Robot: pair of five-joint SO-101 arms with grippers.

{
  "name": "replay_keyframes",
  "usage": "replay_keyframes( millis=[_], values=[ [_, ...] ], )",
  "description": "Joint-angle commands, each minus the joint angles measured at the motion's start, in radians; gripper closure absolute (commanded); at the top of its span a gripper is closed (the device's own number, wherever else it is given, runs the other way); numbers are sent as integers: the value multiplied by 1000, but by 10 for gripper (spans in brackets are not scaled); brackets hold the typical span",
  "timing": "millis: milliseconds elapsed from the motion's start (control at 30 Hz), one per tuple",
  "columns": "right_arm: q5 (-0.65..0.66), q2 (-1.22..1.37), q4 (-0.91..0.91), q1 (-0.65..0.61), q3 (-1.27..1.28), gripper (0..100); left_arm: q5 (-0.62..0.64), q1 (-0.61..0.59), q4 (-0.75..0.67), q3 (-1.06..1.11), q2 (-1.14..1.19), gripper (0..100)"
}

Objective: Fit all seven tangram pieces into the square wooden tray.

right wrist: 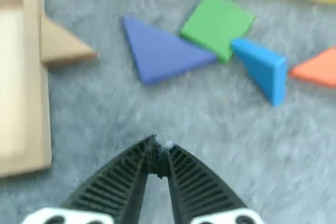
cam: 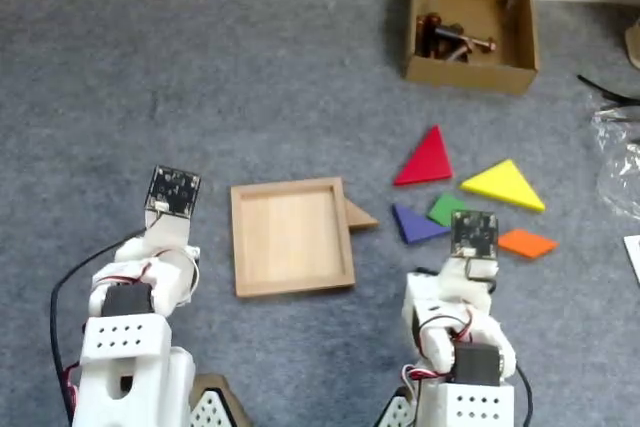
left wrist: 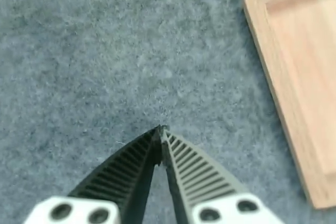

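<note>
The square wooden tray lies empty in the middle of the grey carpet, between the two arms. A tan triangle touches its right edge. Further right lie a red triangle, a yellow triangle, a green square, a dark blue triangle and an orange piece. A light blue piece sits beside the green square. My right gripper is shut and empty, just short of the dark blue triangle. My left gripper is shut over bare carpet, left of the tray.
A cardboard box with metal odds and ends stands at the back right. A plastic bag and a black cable lie at the right edge. Open carpet stretches behind and to the left of the tray.
</note>
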Motion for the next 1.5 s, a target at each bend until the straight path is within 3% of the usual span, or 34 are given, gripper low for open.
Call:
replay_keyframes(
  millis=[0,100,267,400,533,700,867,967,1167,1467],
  values=[
    [11,-12,-114,71,90,993,9,47,-9,4,5,993],
    [28,-12,-180,140,88,988,9,74,-11,19,5,993],
    [259,-12,-277,220,88,988,71,74,-8,12,5,995],
    [273,-8,-271,246,64,988,97,74,5,-15,4,995],
    [377,-8,-180,242,-7,988,97,73,81,-61,4,995],
    [387,-7,-74,243,-163,981,98,19,100,-79,-35,995],
    [474,-5,19,243,-255,879,97,-1,209,-35,-255,995],
    [479,-5,41,245,-280,847,97,-1,219,41,-426,995],
    [476,51,73,248,-361,846,97,-1,385,108,-731,995],
    [410,484,90,242,-613,846,100,-1,393,148,-684,993]
  ],
)
